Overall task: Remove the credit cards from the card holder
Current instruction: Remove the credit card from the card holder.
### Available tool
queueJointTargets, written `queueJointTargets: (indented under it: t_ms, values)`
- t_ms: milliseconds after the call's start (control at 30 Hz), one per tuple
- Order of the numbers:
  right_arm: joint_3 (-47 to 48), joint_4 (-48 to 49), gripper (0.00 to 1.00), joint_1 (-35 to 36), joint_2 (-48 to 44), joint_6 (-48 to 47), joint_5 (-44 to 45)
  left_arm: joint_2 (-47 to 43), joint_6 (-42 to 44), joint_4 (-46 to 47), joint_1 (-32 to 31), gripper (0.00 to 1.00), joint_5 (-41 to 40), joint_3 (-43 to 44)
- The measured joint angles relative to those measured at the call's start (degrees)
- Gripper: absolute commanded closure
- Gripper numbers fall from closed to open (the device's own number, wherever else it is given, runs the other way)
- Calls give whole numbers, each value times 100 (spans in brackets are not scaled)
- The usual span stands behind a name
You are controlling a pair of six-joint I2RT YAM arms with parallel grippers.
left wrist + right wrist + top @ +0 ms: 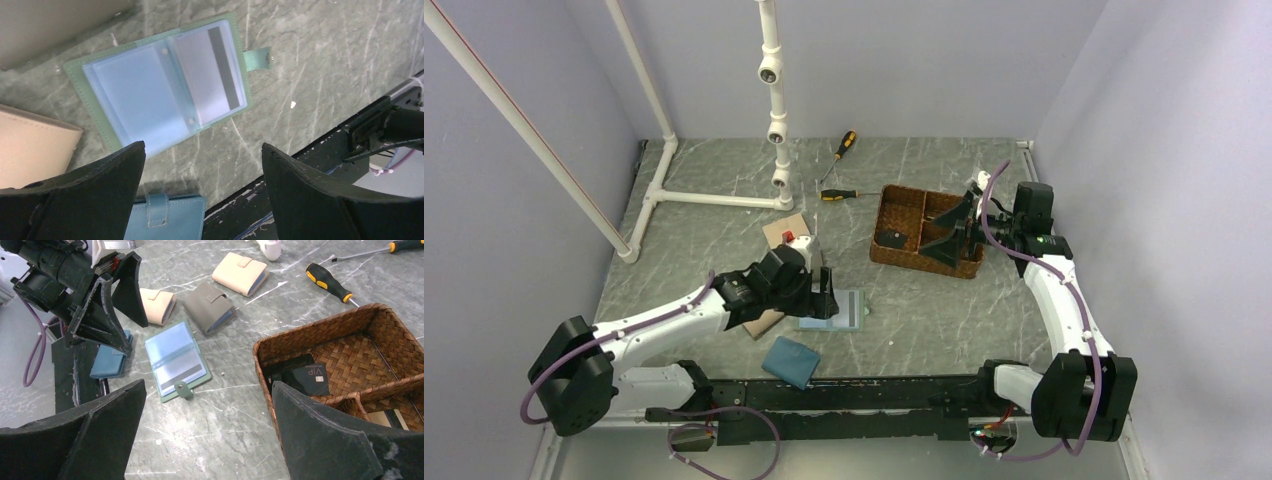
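Now the left hand [200,146] hovers wide open above the flat-open card holder [150,95] on the surface [310,75], so sliding out the pale card [207,75] in its pocket looks next.

1. Your top cam's looking down from high behind the near edge, catching the whole table [724,170].
2. Your left wrist cam's pointing down, close over the card holder [165,85].
3. Your right wrist cam's catching the same card holder too, from farther off by the basket [320,332].

The card holder [160,87] is green with pale blue inside. The basket [310,329] is brown and woven. The table [924,310] is grey with white streaks.
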Motion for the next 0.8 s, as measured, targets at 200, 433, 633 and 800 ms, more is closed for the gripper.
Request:
queueJointTargets:
  t_ms: [200, 433, 633, 800]
  values:
    - [136, -293, 1, 2, 127, -297, 37, -251, -17, -101, 7, 1, -455, -2]
    - [297, -813, 1, 46, 328, -852, 223, -437, 0, 291, 105, 3, -457, -236]
    - [341, -1049, 1, 57, 459, -1115, 247, -380, 114, 444, 114, 5, -236, -378]
    - [345, -1200, 1, 68, 623, -1290, 341, 0, 339, 459, 114, 9, -142, -238]
